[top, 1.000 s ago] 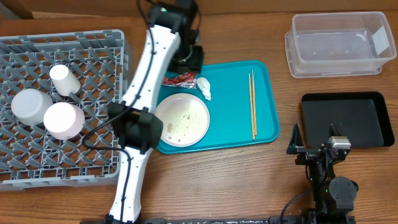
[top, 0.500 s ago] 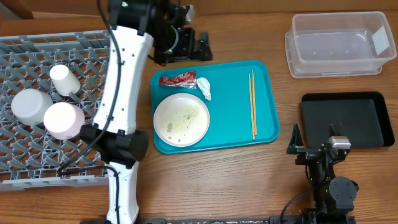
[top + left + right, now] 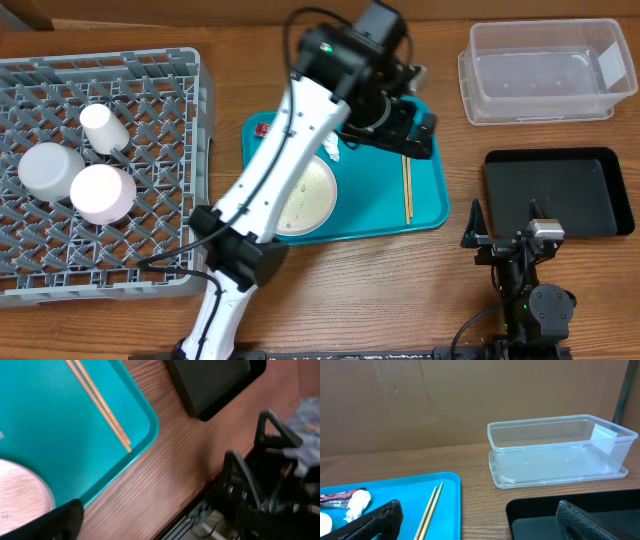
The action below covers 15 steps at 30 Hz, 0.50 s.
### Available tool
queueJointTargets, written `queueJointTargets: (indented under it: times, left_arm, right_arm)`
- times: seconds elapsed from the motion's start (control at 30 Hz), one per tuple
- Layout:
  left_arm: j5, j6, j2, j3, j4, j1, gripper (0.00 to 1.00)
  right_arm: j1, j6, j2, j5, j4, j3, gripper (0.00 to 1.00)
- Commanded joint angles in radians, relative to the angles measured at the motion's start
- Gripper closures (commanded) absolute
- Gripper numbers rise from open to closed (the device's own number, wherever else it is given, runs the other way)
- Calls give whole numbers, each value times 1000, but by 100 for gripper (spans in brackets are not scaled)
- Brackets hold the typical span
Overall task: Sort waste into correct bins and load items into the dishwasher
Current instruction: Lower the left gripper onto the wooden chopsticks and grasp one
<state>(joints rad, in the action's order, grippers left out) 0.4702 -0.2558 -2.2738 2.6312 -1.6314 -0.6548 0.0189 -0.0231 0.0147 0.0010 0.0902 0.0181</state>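
My left gripper (image 3: 412, 120) hangs open and empty over the back right of the teal serving tray (image 3: 430, 205), above the chopsticks (image 3: 407, 190). Its arm covers part of the white plate (image 3: 315, 195), the white tissue wad (image 3: 333, 152) and most of the red wrapper (image 3: 262, 128). The small white cup (image 3: 100, 128), the grey-blue bowl (image 3: 48, 168) and the pink bowl (image 3: 100, 193) sit in the grey dish rack (image 3: 150, 250). My right gripper (image 3: 477, 510) is open and empty at the front right, with the wrapper (image 3: 337, 496) and tissue (image 3: 357, 502) far to its left.
The clear tub (image 3: 540, 105) stands at the back right and the black tray (image 3: 555, 190) in front of it; both also show in the right wrist view, tub (image 3: 555, 450) and tray (image 3: 545, 515). The left wrist view shows the chopsticks (image 3: 100, 405) and black tray (image 3: 215, 380).
My left arm has swung from the table's back left, behind the teal tray, to the right, and now hangs over the tray by the chopsticks. The right arm has not moved.
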Motion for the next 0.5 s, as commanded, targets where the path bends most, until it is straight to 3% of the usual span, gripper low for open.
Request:
queueJointTargets:
  times: [0.0,0.07,0.27,0.33,0.4,0.47]
  left_arm:
    - [-146,-187,-83,-9,38,-73,15]
    - [-222,-283,-116,-9,61,-105,35]
    - [-486,-525,-206,-9,84,-145,37]
    - [-508,-577,-230,-9,95,-144,38]
    - [-507,-610,-253,-9,117,-143,50]
    - [-507,-644,-278,-9,142,-144,52]
  right_arm:
    - [3,-3,-12,6,-6,-10,0]
    - [3,-3,-12,6,-6,-10,1]
    - [3,-3,-12,6,-6,-10,0]
    - [3,-3,-12,6,-6,-10,0]
    - [3,-3,-12,6,-6,-10,0]
    - [3,-3,-12,6,-6,-10,0]
